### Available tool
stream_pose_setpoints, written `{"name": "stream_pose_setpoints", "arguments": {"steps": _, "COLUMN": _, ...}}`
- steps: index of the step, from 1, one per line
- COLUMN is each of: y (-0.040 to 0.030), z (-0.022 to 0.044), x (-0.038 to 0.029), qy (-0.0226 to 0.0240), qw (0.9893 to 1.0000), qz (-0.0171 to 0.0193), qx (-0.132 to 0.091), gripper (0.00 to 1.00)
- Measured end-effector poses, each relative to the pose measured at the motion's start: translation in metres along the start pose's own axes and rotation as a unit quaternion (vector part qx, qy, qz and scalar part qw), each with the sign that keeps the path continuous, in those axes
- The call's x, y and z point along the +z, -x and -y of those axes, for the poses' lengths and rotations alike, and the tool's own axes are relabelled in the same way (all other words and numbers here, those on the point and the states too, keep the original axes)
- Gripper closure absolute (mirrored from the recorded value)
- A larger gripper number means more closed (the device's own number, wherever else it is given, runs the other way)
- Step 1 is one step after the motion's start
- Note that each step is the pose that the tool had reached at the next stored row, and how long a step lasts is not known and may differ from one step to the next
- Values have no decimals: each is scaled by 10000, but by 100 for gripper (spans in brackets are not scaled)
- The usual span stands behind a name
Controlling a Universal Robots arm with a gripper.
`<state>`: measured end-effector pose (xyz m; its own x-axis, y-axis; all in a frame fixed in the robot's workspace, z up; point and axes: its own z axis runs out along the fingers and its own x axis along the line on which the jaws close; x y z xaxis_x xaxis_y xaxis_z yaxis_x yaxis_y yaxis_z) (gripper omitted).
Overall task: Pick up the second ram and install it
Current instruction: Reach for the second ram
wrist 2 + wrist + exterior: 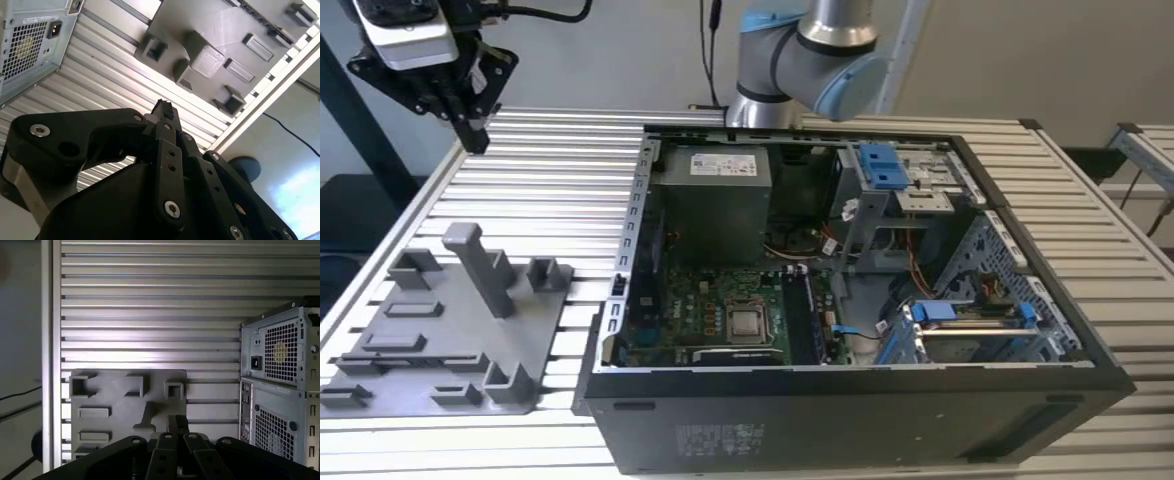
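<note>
- One slatted metal table (560,170): open slats run from the case to the table's edge on the exterior view's left.
- One computer case (854,425), side open and facing up, well inside the table's edges.
- One grey fixture tray (447,335) just beside the case on the exterior view's left, carrying one tall post (487,275).
- One gripper (476,140), high above the table and clear of the case's far corner; fingers pressed together, nothing between them.
- The second ram (809,318): thin dark strip in the long holder on the grey fixture tray.
</note>
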<state>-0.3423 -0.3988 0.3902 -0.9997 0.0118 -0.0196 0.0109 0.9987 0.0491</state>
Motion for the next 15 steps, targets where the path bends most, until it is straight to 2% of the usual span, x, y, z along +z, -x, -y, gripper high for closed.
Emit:
{"name": "stream_pose_setpoints", "arguments": {"steps": 8, "y": -228, "z": 3, "x": 6, "qy": 1, "qw": 10000, "qz": -2, "qx": -43, "gripper": 89}}
{"name": "stream_pose_setpoints", "arguments": {"steps": 15, "y": -465, "z": 6, "x": 17, "qy": 2, "qw": 10000, "qz": -4, "qx": -85, "gripper": 89}}
